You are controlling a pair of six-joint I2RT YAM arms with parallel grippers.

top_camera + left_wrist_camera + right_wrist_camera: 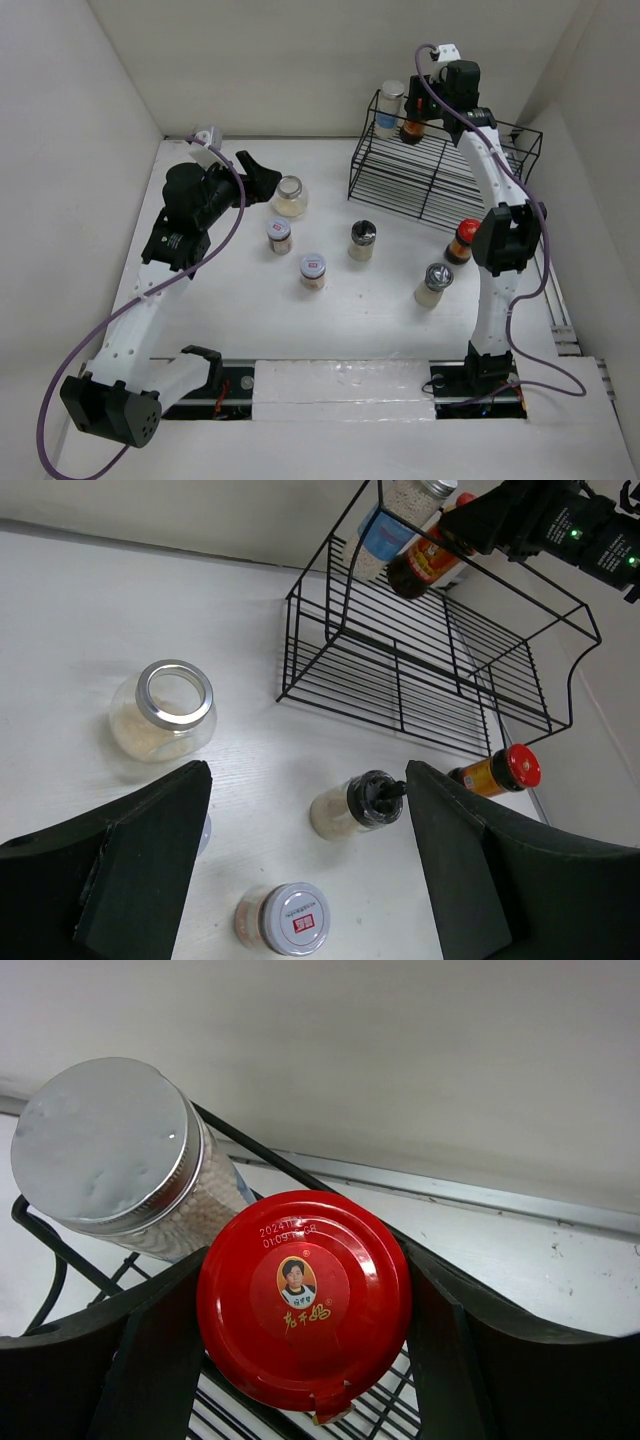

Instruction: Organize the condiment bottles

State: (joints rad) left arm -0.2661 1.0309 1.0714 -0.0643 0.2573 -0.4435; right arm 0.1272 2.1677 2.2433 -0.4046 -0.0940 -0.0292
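Note:
My right gripper (418,112) (305,1300) is shut on a red-capped dark sauce bottle (412,130) (304,1298) over the top shelf of the black wire rack (440,170) (400,680). It is beside a silver-lidded, blue-labelled jar (389,108) (110,1150). My left gripper (262,183) (308,780) hovers open and empty next to a wide silver-rimmed jar (290,196) (165,712). On the table stand two white-lidded jars (279,236) (313,270), a black-lidded jar (363,240) (358,804), a silver-lidded jar (434,283) and a second red-capped bottle (462,240) (497,771).
White walls close in the table on the left, back and right. The rack stands at the back right, with its lower shelf bare. The right arm's forearm (490,170) reaches up over the rack's right end.

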